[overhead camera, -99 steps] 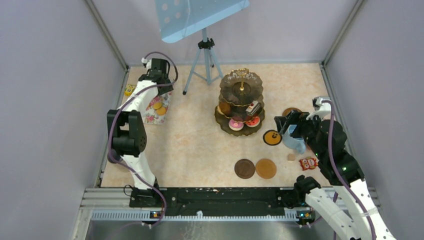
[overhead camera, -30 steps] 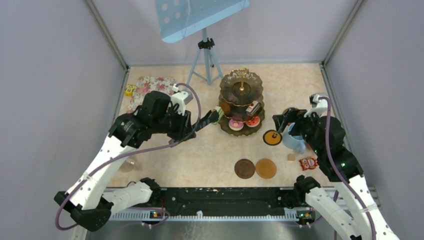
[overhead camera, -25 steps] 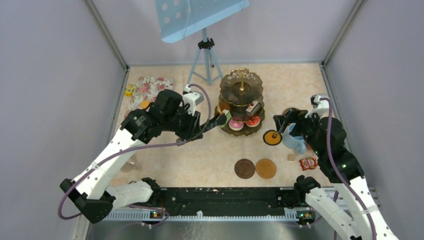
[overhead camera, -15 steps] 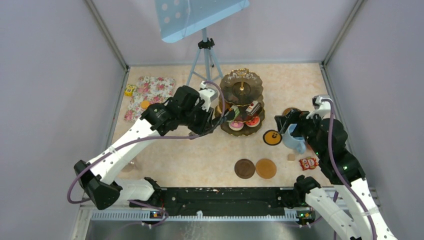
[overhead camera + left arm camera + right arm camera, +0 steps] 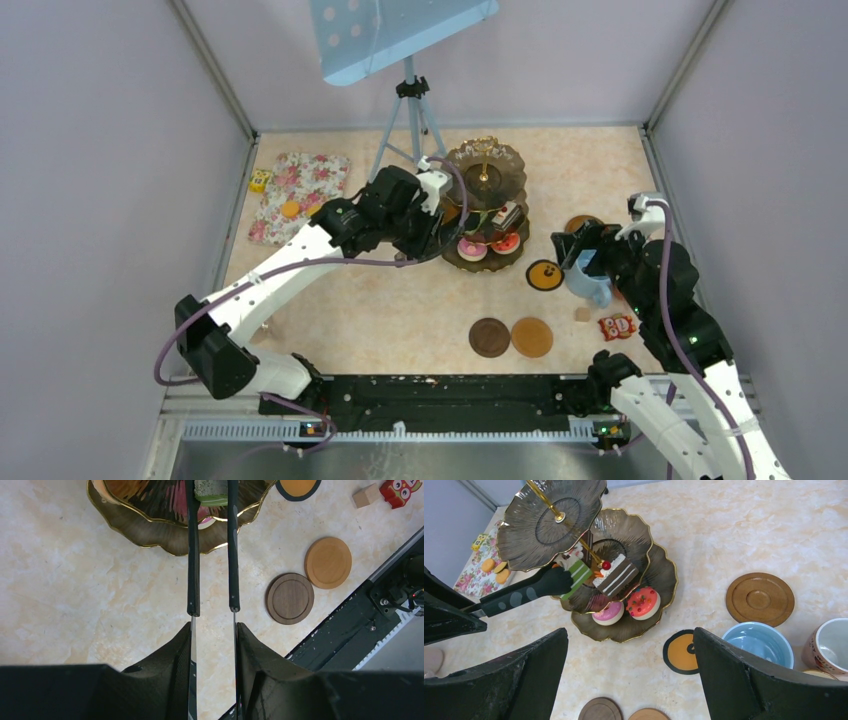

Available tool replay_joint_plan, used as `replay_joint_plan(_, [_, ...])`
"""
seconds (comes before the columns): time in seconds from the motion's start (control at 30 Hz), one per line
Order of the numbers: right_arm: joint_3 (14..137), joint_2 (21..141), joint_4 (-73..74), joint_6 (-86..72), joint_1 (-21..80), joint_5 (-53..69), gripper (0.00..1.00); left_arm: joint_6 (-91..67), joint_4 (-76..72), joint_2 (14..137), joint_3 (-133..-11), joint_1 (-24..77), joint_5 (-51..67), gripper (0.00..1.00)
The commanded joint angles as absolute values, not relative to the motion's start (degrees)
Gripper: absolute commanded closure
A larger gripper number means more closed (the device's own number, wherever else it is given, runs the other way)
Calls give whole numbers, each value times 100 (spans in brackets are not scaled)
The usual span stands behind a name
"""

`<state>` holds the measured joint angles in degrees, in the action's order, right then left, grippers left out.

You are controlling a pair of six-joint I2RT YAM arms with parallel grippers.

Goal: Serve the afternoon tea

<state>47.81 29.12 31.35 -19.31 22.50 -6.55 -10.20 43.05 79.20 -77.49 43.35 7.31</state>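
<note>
The dark three-tier gold-rimmed stand stands mid-table and shows in the right wrist view. My left gripper is shut on black tongs. The tong tips grip a green-and-white cake at the stand's middle tier, beside a chocolate layer cake. A pink cake and a red cake sit on the bottom tier. My right gripper is open and empty, hovering beside the light blue mug. A lilac-white mug is at the frame's right edge.
Two round brown coasters lie near the front, a third behind the mugs, and an orange black-rimmed disc. The floral mat holds orange tarts at far left. A tripod, a red owl toy and a small block are nearby.
My left arm has swung from the floral mat rightward to the stand, carrying the tongs with the green cake to the middle tier. The right arm has barely moved.
</note>
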Motion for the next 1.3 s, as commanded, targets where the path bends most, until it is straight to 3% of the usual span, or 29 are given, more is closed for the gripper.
replay_joint_plan(0.0, [4970, 2866, 3072, -1944, 2317, -756, 7, -918, 3815, 8003, -8026, 4418, 667, 61])
replay_joint_plan(0.37, [5019, 2857, 3118, -1949, 2315, -767, 7, -740, 3858, 8055, -8118, 4485, 554, 51])
replay_joint_plan(0.63, [5019, 2865, 3103, -1936, 2312, -756, 7, -524, 4792, 7556, -8184, 4482, 337, 53])
replay_joint_plan(0.83, [4871, 2875, 2980, -1960, 2314, -696, 6, -657, 5701, 6509, -8236, 4474, -355, 55])
replay_joint_plan(0.97, [4785, 2923, 2859, -2008, 2314, -592, 6, -1009, 6480, 6523, -8327, 4352, -1603, 52])
replay_joint_plan(1.03, [4765, 2952, 2812, -2021, 2315, -532, 6, -1274, 6556, 6676, -8310, 4010, -1860, 47])
replay_joint_plan(1.27, [4832, 2928, 2914, -1969, 2316, -589, 6, -1490, 5384, 6987, -7922, 1869, -1433, 46])
